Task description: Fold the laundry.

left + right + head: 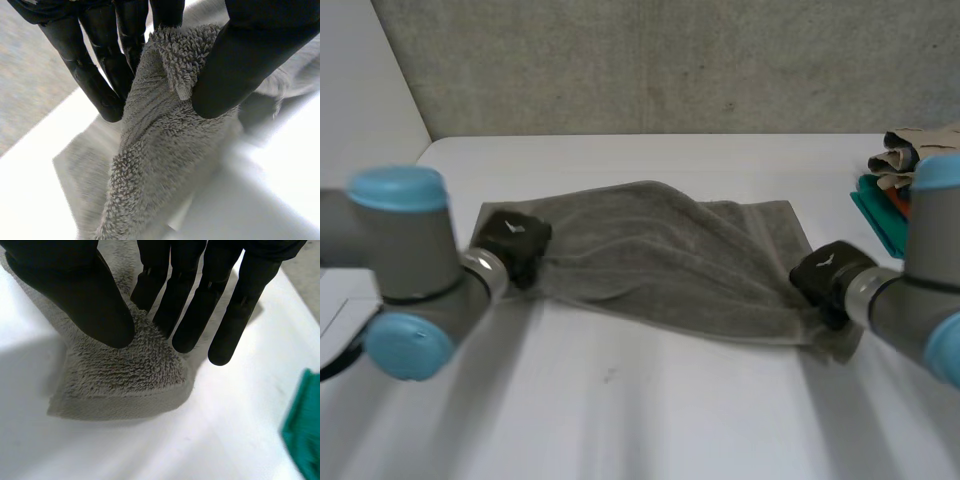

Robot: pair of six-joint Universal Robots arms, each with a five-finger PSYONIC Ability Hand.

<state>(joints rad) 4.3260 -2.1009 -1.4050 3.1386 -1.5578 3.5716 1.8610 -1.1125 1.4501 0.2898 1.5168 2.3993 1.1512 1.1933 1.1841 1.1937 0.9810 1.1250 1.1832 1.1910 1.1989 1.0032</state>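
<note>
A grey towel [660, 250] lies spread and rumpled across the white table [670, 410], lifted a little in its middle. My left hand [513, 243] is at the towel's left end. In the left wrist view its thumb [240, 65] and fingers [100, 85] pinch a raised corner of the towel [160, 150], which hangs down from them. My right hand [828, 272] is at the towel's near right corner. There its thumb [85, 295] presses the towel [125, 380] against the fingers [185, 315], just above the table.
At the table's right edge sits a pile of crumpled light clothes [910, 155] on a teal cloth [875, 215]. The teal cloth [302, 425] lies close beside my right hand. A grey wall stands behind the table.
</note>
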